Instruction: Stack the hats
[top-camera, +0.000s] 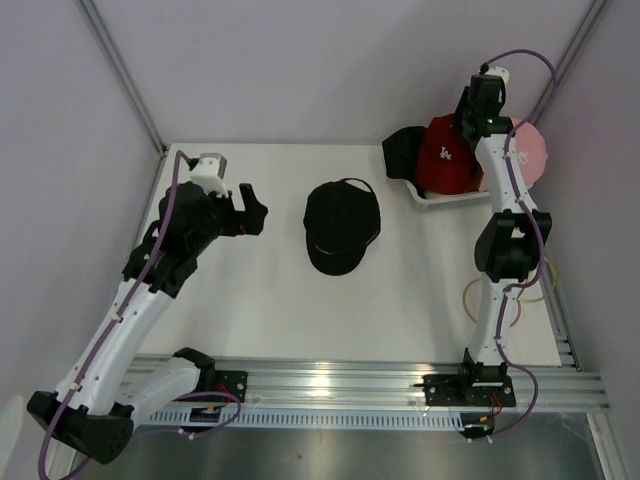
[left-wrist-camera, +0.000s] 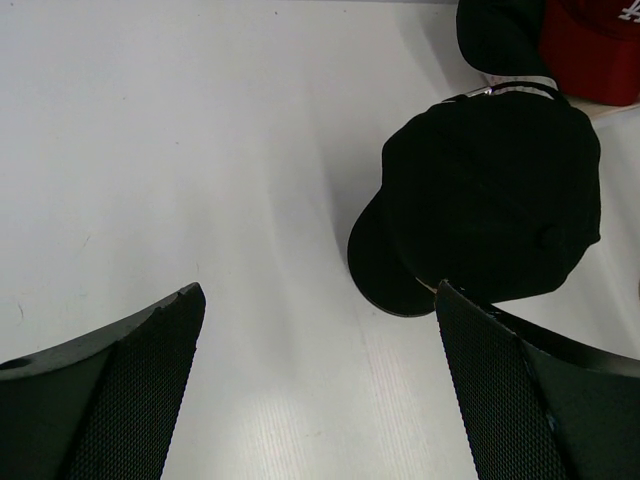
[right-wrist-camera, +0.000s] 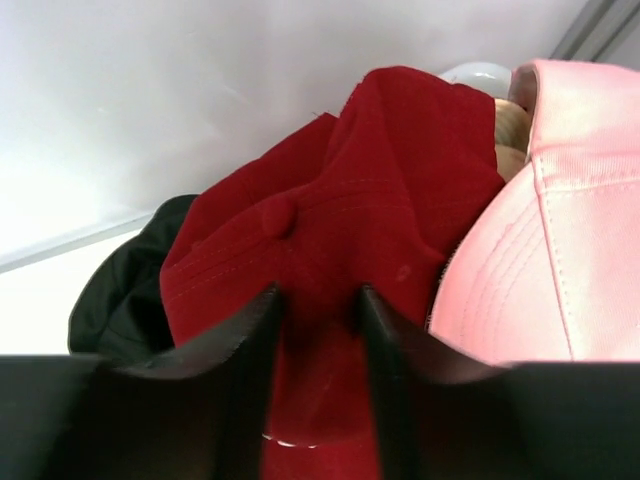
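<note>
A black cap (top-camera: 343, 225) lies flat on the middle of the table; it also shows in the left wrist view (left-wrist-camera: 490, 200). My left gripper (top-camera: 250, 210) (left-wrist-camera: 318, 300) hangs open and empty to the left of it. A red baseball cap (top-camera: 445, 155) (right-wrist-camera: 350, 180) with a white logo sits in the white basket (top-camera: 440, 199) at the back right. My right gripper (top-camera: 468, 128) (right-wrist-camera: 318, 295) is closing on a fold of its fabric. A pink cap (top-camera: 532, 150) (right-wrist-camera: 540, 230) lies to its right and a black hat (top-camera: 402, 150) (right-wrist-camera: 120, 290) to its left. A tan sliver (right-wrist-camera: 508, 130) shows behind.
White walls close in the table at the back and on both sides. A looped cable (top-camera: 530, 292) lies by the right arm. A metal rail (top-camera: 330, 380) runs along the near edge.
</note>
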